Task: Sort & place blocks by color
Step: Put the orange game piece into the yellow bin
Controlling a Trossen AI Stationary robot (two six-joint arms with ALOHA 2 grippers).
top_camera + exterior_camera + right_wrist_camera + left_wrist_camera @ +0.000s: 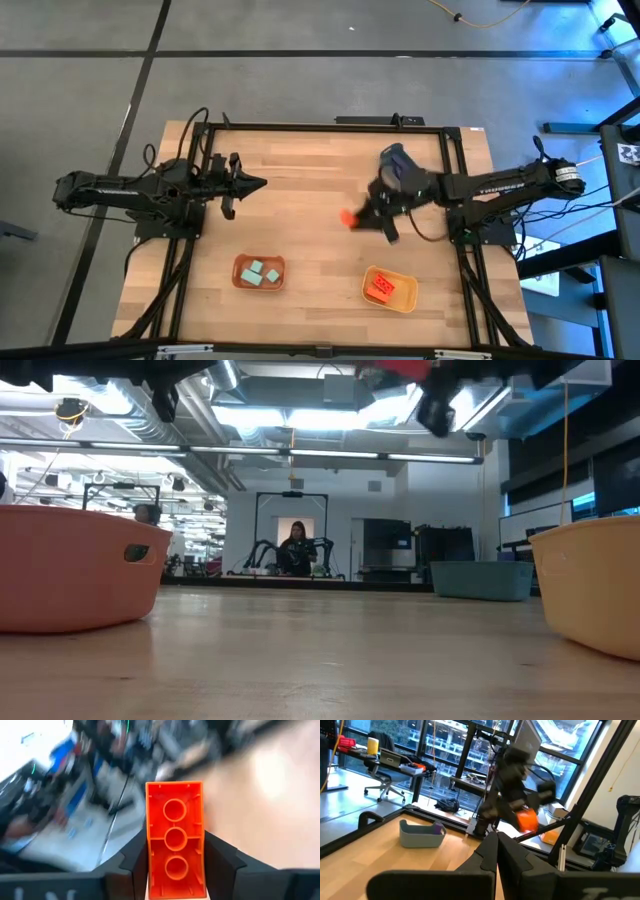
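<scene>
wooden table point(300, 170), three trays, distant person point(297, 546)

One red brick point(175, 840) is held above the table, centre-right of the high view, hollow underside showing. Teal cubes point(260, 273) lie in the lower-centre tray; red bricks point(381, 288) in the lower-right tray.

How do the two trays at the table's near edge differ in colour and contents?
The left tray is salmon-orange and holds pale teal cubes; the right tray is yellow-orange and holds red bricks. Both are shallow, sit near the same table edge, and hold one colour only.
</scene>
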